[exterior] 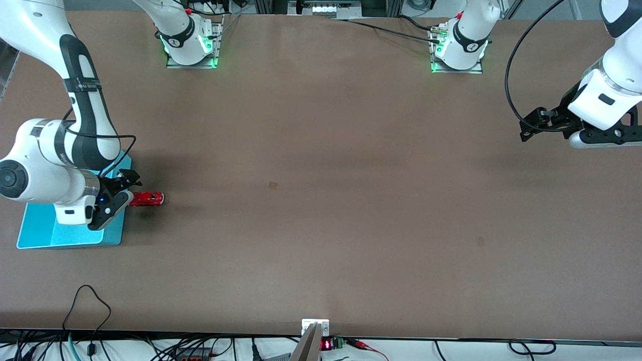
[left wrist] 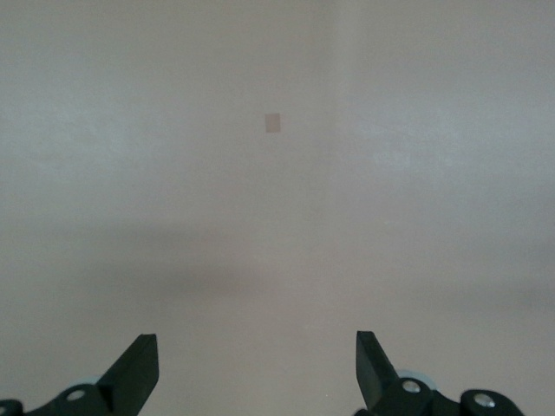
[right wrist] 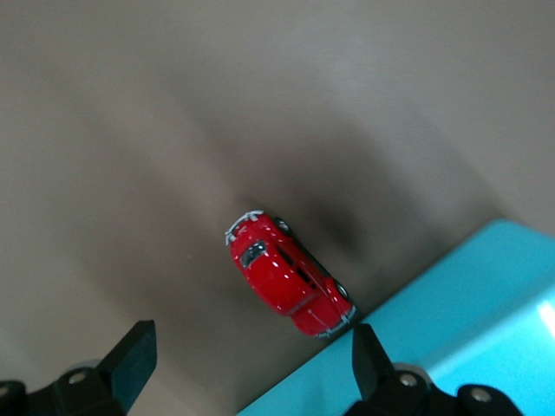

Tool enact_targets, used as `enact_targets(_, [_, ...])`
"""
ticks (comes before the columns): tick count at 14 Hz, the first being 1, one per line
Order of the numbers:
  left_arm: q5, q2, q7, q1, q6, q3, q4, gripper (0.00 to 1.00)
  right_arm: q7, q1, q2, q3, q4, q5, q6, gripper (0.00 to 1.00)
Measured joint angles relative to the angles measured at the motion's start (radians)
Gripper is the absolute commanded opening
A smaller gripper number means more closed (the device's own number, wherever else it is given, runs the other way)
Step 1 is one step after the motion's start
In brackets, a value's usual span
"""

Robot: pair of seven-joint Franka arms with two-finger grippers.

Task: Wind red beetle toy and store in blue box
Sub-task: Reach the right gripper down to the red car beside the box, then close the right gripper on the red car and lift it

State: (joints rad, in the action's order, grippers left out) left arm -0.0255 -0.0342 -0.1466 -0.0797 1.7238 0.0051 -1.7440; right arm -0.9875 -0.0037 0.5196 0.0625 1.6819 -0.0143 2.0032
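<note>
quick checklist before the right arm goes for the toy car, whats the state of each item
1. Right gripper open: ok, fingers spread wide in its wrist view.
2. Right gripper empty: ok, nothing between the fingers.
3. Toy on its wheels on the table: ok, upright, not tipped.
4. Toy lined up between the fingers: not ok, it sits ahead of them at an angle, unheld.
5. Box ready: ok, no lid, right beside the toy at the right arm's end; whether they touch, cannot tell.
6. Left gripper out of the way: ok, it waits open over bare table at the left arm's end.
</note>
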Motion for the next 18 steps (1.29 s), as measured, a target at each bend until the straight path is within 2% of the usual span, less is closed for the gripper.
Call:
enact_targets(4, [0.0, 0.0, -0.003, -0.003, -0.005, -0.02, 0.0, 1.0, -0.287, -0.008, 0.06, 0.0, 0.026, 0.0, 0.068, 1.0])
enact_targets(10, [0.0, 0.0, 0.051, 0.0, -0.033, -0.019, 0.003, 1.0, -0.422, -0.008, 0.072, 0.0, 0.122, 0.0, 0.249, 1.0])
enact_targets(18, [0.0, -0.001, 0.068, 0.018, -0.067, -0.014, 0.019, 1.0, -0.492, -0.008, 0.071, 0.0, 0.18, 0.0, 0.311, 1.0])
